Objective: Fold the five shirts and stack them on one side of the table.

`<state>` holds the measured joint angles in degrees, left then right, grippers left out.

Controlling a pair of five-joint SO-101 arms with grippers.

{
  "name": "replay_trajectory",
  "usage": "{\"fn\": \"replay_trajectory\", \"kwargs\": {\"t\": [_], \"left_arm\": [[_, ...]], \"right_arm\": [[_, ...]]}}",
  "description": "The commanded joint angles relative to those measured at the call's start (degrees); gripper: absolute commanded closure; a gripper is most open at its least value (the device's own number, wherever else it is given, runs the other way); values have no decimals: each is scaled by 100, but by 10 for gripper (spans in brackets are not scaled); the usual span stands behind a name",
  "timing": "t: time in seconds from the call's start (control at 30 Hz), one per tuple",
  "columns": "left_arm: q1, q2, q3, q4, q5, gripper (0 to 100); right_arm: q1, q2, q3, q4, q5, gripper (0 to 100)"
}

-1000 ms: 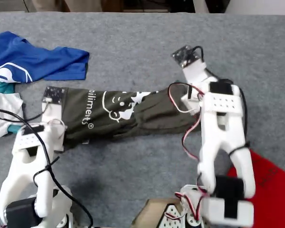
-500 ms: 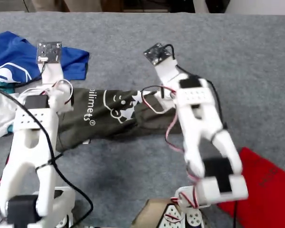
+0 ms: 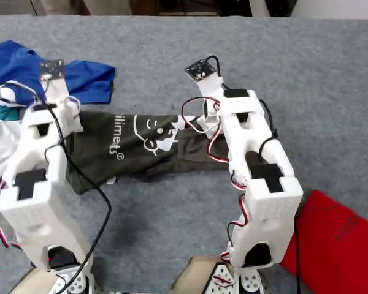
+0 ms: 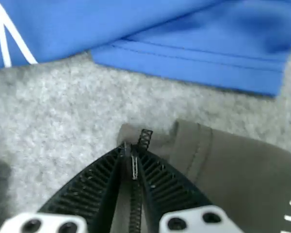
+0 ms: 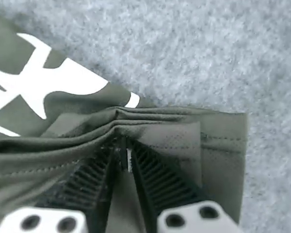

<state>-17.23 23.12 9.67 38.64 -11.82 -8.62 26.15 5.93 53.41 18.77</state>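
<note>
the red shirt (image 3: 337, 239) lies nearest, apart from the olive shirt (image 3: 141, 144). the right gripper (image 5: 123, 145) is clamped on bunched cloth at one end of the olive shirt, the left gripper (image 4: 133, 150) pinched on its opposite corner. the blue shirt (image 3: 55, 76) lies just beyond that corner.

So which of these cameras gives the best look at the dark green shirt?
The high view: the dark green shirt lies there almost whole, print included. The left wrist view gives a close-up of one corner pinched between that arm's fingers; the right wrist view, the bunched other end, likewise pinched.
</note>
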Motion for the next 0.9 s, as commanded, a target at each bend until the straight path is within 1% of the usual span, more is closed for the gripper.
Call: {"fn": "replay_trajectory", "kwargs": {"t": [0.0, 0.23, 0.33, 0.4, 0.43, 0.5, 0.57, 0.63, 0.7, 0.77, 0.87], "left_arm": [[-290, 233, -1037, 448, 9, 981], [-378, 207, -1846, 1116, 9, 981], [-334, 207, -2101, 1451, 9, 981], [-308, 198, -2295, 1776, 9, 981], [-281, 171, -2479, 2048, 9, 981], [-273, 31, -2963, 2866, 9, 972], [-264, -13, -3332, 3684, -202, 906], [-290, -40, -3437, 4396, -308, 842], [-325, -57, -3473, 4993, -334, 840], [-413, -57, -3473, 5415, -299, 838], [-501, -4, -3358, 5679, -246, 835]], "right_arm": [[242, 13, -224, -176, 0, 993], [242, -22, -242, -176, 0, 993], [136, -84, -268, 26, 185, 991], [119, -382, -268, 202, 149, 990], [119, -611, -259, 255, 70, 990], [136, -1147, -215, 360, -35, 990], [154, -1710, -224, 519, -35, 990], [233, -2264, -224, 633, -44, 990], [365, -2809, -224, 703, -53, 990], [567, -3275, -242, 844, -70, 990], [936, -3829, -251, 879, -18, 990]]}}
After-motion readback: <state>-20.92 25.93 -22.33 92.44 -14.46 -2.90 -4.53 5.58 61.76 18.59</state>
